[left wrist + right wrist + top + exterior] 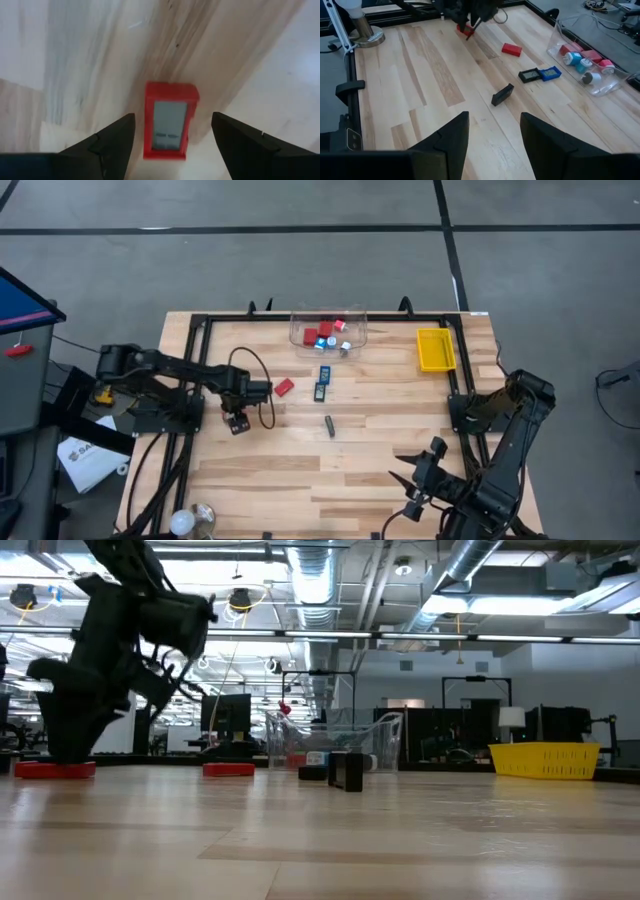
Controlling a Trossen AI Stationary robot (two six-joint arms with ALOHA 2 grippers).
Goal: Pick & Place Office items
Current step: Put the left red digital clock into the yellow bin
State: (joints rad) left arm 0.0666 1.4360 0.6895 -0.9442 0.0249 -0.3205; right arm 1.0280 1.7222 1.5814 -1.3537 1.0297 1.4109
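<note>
My left pincer hangs spread over a red block lying flat on the table, fingers straddling it for a widthwise pinch, probably untouched. My right pincer waits part open across the table.

Hardly any lettering is showing legibly. A white bag is lying beside the table's left edge in the high view, bearing dark printed letters that seem to begin "SA", the rest being cut off. The red item under the left wrist camera is showing a grey panel with dark marks too blurred to read.
</note>
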